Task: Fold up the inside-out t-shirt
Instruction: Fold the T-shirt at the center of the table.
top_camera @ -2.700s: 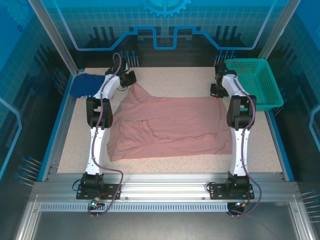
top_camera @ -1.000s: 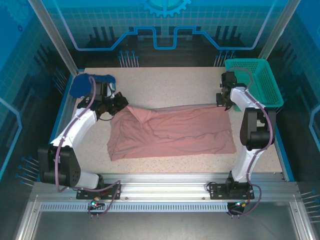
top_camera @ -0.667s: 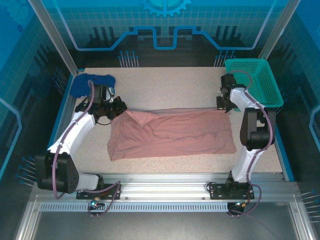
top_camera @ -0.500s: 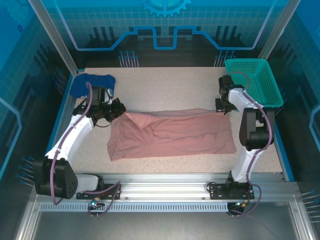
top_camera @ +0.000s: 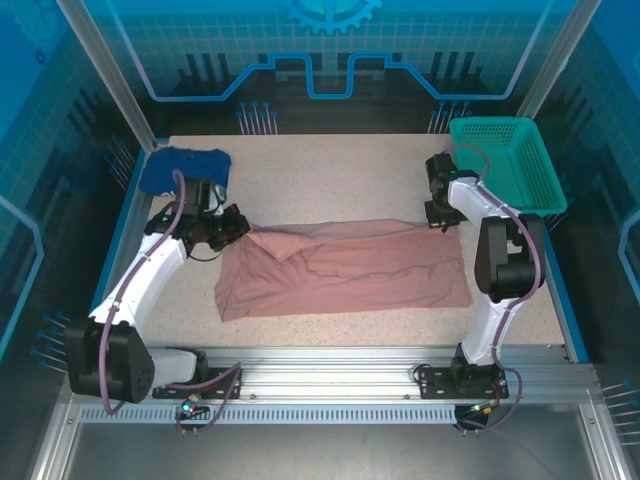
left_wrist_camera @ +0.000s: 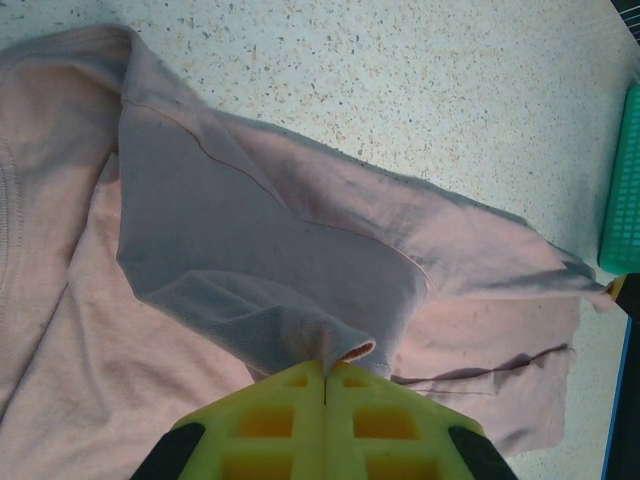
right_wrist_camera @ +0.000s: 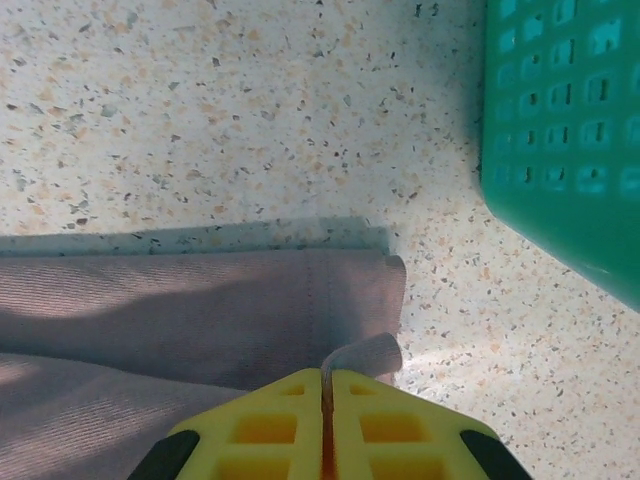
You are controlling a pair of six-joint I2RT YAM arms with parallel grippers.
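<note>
your soft dusty-pink cloth t-shirt point(top_camera: 350, 265) is lying as a long band stretching between your grippers. your left gripper point(left_wrist_camera: 325, 368) is pinching a raised fold tight; your right gripper point(right_wrist_camera: 326, 375) is clamping the hem corner, jaws closed. a teal plastic mesh basket point(right_wrist_camera: 570, 150) is sitting just right of it, a dark blue crumpled garment point(top_camera: 180, 165) beyond the left one.

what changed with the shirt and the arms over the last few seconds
Both arms pulled the far edge of the dusty-pink cloth t-shirt toward the near side, folding it over into a narrower band. The left gripper and right gripper kept their pinch on its corners; the left arm swung out to the left. The shirt's near edge, the dark blue garment and the green plastic basket stayed put.
</note>
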